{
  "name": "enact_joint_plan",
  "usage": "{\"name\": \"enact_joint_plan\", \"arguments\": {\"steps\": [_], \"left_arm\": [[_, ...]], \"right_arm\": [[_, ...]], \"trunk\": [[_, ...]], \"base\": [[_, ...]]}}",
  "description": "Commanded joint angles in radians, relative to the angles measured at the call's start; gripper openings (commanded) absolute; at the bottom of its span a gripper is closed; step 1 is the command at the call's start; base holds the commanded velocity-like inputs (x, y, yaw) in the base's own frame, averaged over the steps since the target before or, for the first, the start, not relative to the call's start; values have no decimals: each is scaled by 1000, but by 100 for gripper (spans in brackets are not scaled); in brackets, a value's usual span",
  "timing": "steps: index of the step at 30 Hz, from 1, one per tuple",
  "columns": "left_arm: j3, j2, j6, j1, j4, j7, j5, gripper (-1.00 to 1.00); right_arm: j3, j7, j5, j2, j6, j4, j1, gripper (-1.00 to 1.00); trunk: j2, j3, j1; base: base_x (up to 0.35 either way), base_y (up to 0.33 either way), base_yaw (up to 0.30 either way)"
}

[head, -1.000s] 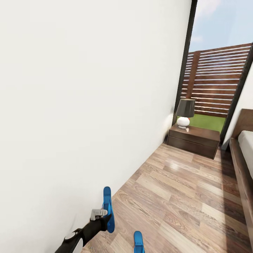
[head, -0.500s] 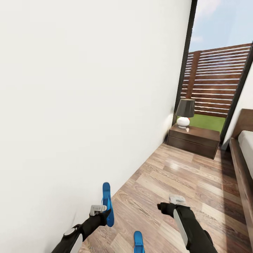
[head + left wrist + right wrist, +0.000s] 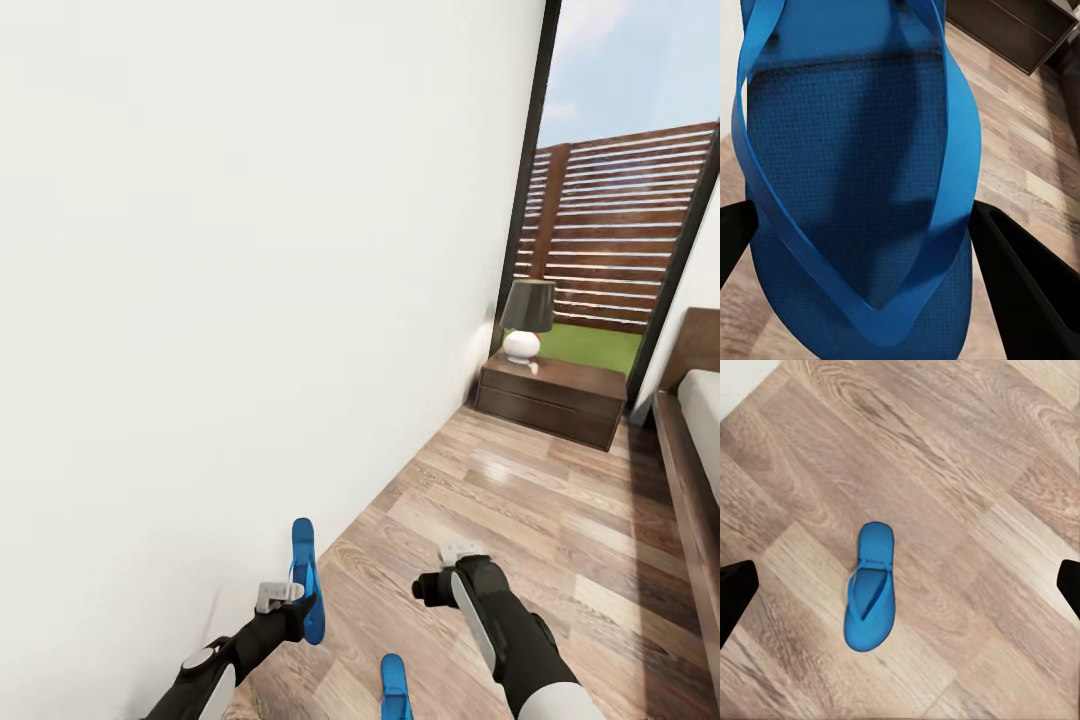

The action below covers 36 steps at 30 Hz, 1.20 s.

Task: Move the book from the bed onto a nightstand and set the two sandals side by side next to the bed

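My left gripper is shut on one bright blue sandal, held strap side up above the floor close to the white wall. In the left wrist view this sandal sits between the black fingers. The other sandal lies flat on the wood floor; in the right wrist view it lies straight below. My right gripper hovers open over it with nothing between its fingers. A nightstand stands under the window, and the bed runs along the right edge. The book is out of view.
A lamp with a dark shade stands on the nightstand. A white wall runs along the left. A strip of wood-plank floor lies between wall and bed. Behind the dark-framed window is a slatted fence.
My right arm has come into view from below and swung left over the sandal on the floor. The left gripper with its sandal has barely shifted.
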<state>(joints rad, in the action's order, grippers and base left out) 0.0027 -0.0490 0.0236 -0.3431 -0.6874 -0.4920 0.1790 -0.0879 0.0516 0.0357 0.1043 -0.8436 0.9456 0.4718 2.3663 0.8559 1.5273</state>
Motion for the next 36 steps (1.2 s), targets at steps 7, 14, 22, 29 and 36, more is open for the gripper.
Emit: {"name": "enact_joint_plan", "arguments": {"steps": [7,14,22,29,36], "left_arm": [[0,0,8,-1,0,-3,8,-100],[0,0,8,-1,0,-3,8,-100],[0,0,8,-1,0,-3,8,-100],[0,0,8,-1,1,-3,8,-100],[0,0,8,-1,0,-3,8,-100]], "right_arm": [[-25,5,4,-1,-8,1,1,100],[-27,6,2,-2,-2,0,1,100],[-78,4,2,1,432,-237,0,100],[-117,1,3,3,639,-393,0,100],[-120,-2,3,4,691,-426,1,100]], "trunk": [[50,23,27],[99,45,54],[134,72,74],[136,99,77],[138,126,80]], "base": [[0,0,0],[0,0,0],[0,0,0],[0,0,0],[0,0,0]]}}
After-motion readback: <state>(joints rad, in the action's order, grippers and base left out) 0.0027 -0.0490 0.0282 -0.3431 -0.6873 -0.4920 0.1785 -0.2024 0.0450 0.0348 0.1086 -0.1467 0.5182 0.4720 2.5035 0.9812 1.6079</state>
